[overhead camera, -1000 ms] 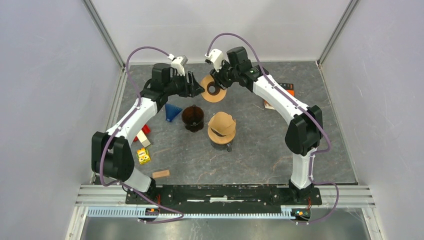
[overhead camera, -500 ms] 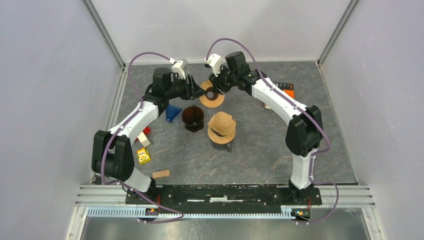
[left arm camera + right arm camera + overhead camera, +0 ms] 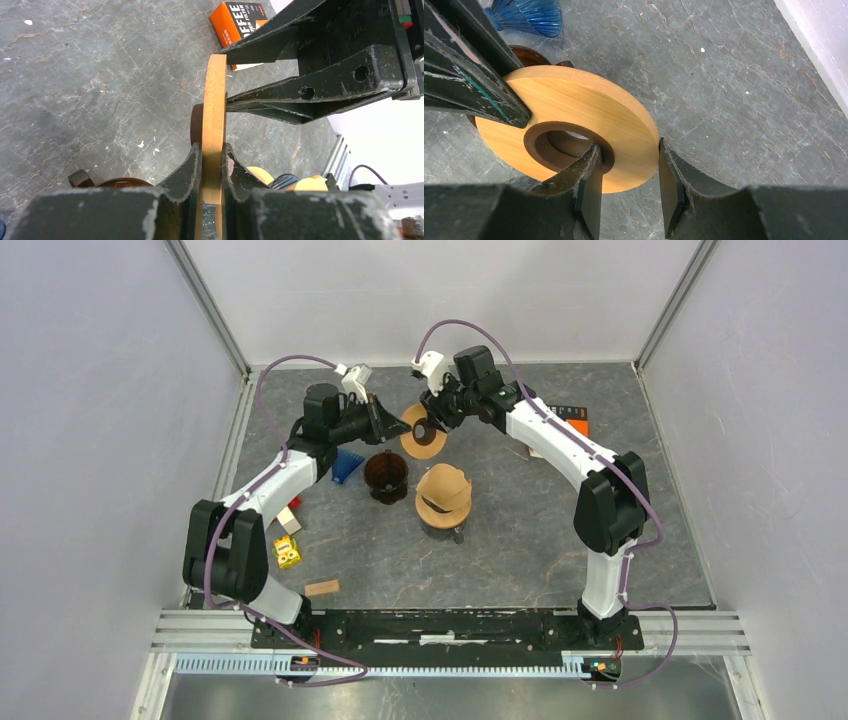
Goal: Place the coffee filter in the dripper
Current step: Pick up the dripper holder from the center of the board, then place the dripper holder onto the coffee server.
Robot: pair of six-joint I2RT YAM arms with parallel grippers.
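1. The left gripper (image 3: 212, 148) was closed narrowly on the thin edge of a wooden disc (image 3: 428, 445), one finger against each flat face, holding it above the table (image 3: 520, 540).
2. The right gripper (image 3: 629, 149) gripped the same disc from the opposite side, about half open, with one finger through the centre hole and the other against the outer rim.
3. The coffee filter (image 3: 443, 488) sat apart from both grippers, on the base side of the disc, untouched and outside the dripper.
4. The dripper (image 3: 386, 475), dark brown, stood just base-side of the left gripper's tips, beside the filter.
5. A blue cone (image 3: 345, 465) lay near the left gripper's wrist.
6. An orange box (image 3: 572, 427) lay well apart, past the right arm.
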